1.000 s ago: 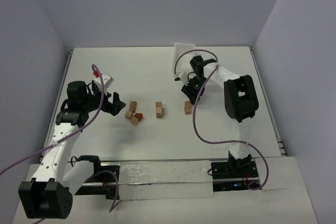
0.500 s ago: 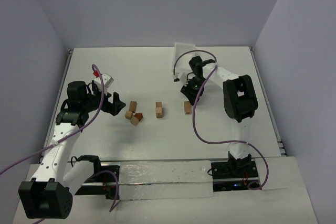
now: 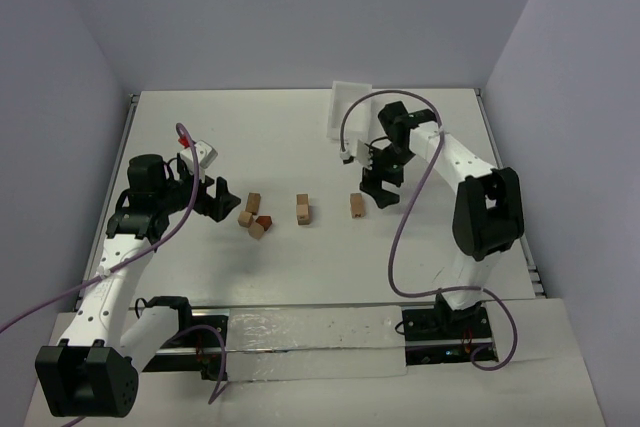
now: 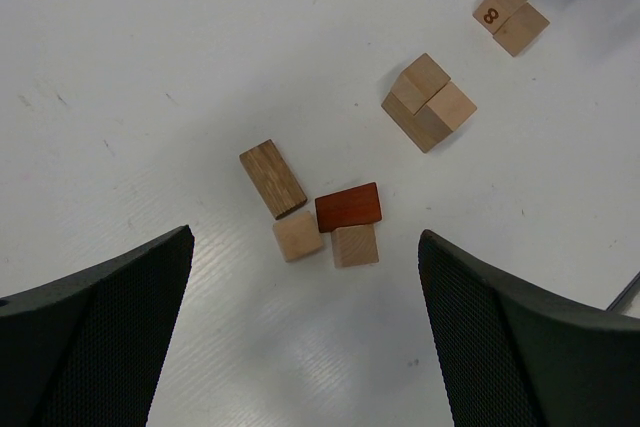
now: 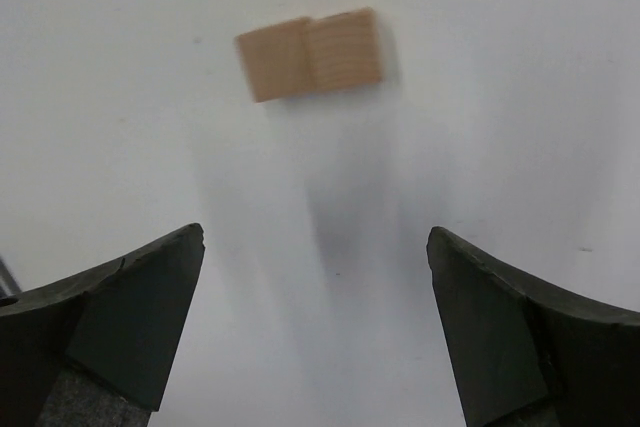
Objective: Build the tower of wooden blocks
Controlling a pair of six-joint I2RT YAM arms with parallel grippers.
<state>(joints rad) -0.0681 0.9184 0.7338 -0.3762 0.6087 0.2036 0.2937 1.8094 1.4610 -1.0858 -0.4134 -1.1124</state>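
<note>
Your white table carries the wood blocks in three loose groups with no column raised. In the top view there is a cluster of four, a middle pair at its 3 o'clock, and a right pair further toward 3 o'clock. Your left gripper hangs wide open and empty at the cluster's 9 o'clock, and your right gripper, jaws also spread wide and holding nothing, sits just beside the right pair at its 2 o'clock.
</note>
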